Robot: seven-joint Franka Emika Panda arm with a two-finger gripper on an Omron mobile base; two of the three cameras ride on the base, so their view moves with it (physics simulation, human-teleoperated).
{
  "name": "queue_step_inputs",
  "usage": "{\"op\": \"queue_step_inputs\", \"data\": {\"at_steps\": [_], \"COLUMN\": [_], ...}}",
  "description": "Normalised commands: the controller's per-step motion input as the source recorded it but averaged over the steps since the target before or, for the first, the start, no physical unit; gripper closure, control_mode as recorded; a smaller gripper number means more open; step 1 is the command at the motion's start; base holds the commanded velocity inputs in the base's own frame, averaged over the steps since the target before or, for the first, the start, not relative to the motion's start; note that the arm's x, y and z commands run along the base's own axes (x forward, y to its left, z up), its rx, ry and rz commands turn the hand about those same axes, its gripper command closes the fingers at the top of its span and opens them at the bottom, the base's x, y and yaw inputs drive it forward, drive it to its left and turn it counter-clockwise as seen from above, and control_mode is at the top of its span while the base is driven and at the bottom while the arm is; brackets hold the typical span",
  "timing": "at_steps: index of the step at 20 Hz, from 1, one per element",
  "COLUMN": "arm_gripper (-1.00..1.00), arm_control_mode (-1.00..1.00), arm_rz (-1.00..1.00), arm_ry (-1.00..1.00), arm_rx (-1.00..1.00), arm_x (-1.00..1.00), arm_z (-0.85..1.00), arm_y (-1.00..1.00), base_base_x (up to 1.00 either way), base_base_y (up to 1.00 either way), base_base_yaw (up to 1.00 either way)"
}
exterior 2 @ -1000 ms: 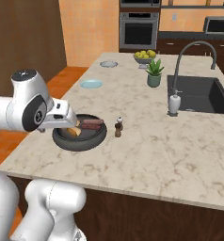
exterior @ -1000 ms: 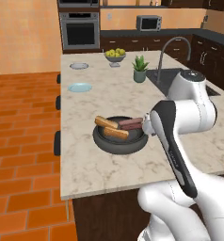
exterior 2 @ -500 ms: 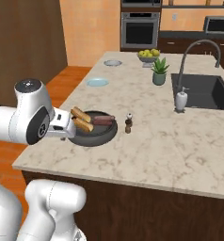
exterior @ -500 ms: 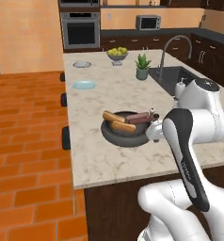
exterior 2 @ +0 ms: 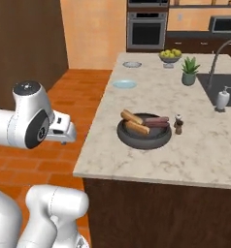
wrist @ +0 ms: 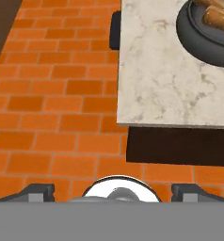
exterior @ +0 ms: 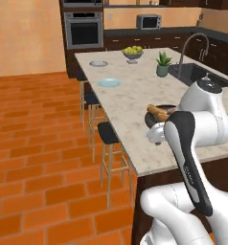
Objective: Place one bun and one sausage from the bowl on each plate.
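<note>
**Nothing plated yet**

Buns [exterior 2: 134, 121] and sausages [exterior 2: 157, 121] lie in the bowl [exterior 2: 144, 136] near the surface's [exterior 2: 205, 150] edge; both plates [exterior 2: 124, 84] sit bare, well apart. The gripper [wrist: 112, 189] hangs over brick floor, jaws apart and empty. Next move, likely: reach back over the bowl for one bun.

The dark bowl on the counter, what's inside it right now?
The bowl holds two buns on its left side and sausages on its right. Its floor still shows around them.
</note>
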Motion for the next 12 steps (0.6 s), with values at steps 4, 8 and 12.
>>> {"op": "queue_step_inputs", "data": {"at_steps": [4,8,12], "arm_gripper": [-1.0,-1.0,-1.0], "arm_control_mode": [1.0,1.0,1.0], "arm_rz": [0.0,0.0,0.0], "arm_ry": [0.0,0.0,0.0], "arm_rx": [0.0,0.0,0.0], "arm_x": [0.0,0.0,0.0], "arm_z": [0.0,0.0,0.0], "arm_y": [0.0,0.0,0.0], "base_base_x": [-0.14,0.03,0.32], "base_base_y": [1.0,1.0,0.91], "base_base_yaw": [-0.36,-0.51,-0.7]}}
